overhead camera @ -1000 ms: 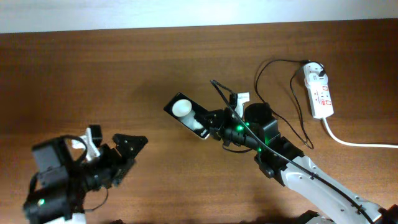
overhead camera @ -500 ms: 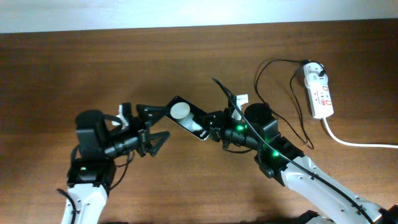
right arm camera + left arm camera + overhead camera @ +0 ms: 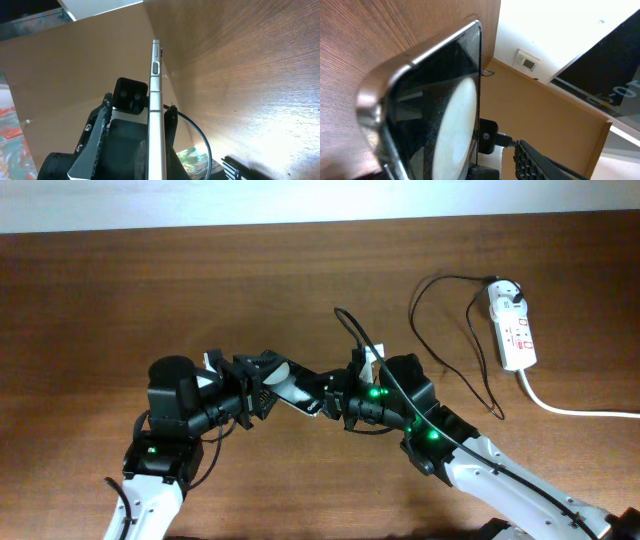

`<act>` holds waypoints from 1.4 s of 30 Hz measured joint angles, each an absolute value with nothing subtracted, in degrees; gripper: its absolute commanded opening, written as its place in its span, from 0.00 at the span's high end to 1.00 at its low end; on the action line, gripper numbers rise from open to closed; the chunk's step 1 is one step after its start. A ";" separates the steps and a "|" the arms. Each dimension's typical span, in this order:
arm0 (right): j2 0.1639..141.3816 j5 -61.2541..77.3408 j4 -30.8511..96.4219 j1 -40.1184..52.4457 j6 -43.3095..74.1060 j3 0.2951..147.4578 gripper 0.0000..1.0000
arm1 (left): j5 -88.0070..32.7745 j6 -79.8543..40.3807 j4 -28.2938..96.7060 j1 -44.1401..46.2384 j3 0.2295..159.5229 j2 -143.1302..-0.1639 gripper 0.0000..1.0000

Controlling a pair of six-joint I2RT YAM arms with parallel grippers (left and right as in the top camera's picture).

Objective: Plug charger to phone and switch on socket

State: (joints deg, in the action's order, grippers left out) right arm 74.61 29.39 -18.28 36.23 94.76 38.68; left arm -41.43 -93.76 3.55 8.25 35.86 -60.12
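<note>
The phone [image 3: 293, 385] is held off the table at mid-table, between both grippers. My right gripper [image 3: 335, 398] is shut on its right end; in the right wrist view the phone [image 3: 156, 90] stands edge-on between the jaws [image 3: 150, 127]. My left gripper [image 3: 265, 383] is closing its fingers around the phone's left end. In the left wrist view the phone's face [image 3: 450, 115] fills much of the frame's left half. The charger cable [image 3: 440, 350] lies looped on the table from its black plug [image 3: 505, 292] in the socket [image 3: 512, 328].
The socket's thick white cord [image 3: 570, 408] trails off to the right edge. A loop of the black cable rises behind the right gripper [image 3: 345, 320]. The table's far edge meets a white wall along the top.
My left arm swung in from the lower left and began closing its wide-open jaws around the phone's left end. The right gripper shifted the phone slightly left and toward the front.
</note>
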 measured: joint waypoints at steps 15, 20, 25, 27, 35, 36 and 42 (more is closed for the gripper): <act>74.41 26.13 -19.35 37.60 99.98 38.72 0.96 | -41.10 -95.22 3.64 8.25 35.77 -60.29 0.73; 74.41 25.17 -19.16 37.87 102.56 38.72 0.96 | -41.12 -95.66 3.57 8.25 35.77 -60.34 0.72; 74.41 23.35 -19.27 37.93 103.85 38.72 0.96 | -41.56 -95.74 3.53 8.25 35.77 -60.34 0.76; 74.43 23.09 -21.37 37.93 104.36 38.72 0.96 | -41.60 -95.88 3.40 8.25 35.77 -60.34 0.76; 74.54 22.90 -21.91 40.01 104.60 38.72 0.96 | -41.74 -95.94 3.18 8.25 35.79 -60.34 0.84; 74.54 22.72 -21.91 40.16 104.62 38.72 0.96 | -41.74 -96.07 3.18 8.25 35.79 -60.34 0.85; 74.52 22.41 -19.79 40.18 107.81 39.18 0.80 | -41.54 -95.00 3.55 8.25 35.77 -60.40 1.00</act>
State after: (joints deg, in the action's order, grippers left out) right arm 74.52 22.41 -19.79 40.18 107.81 39.18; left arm -41.54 -95.00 3.55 8.25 35.77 -60.40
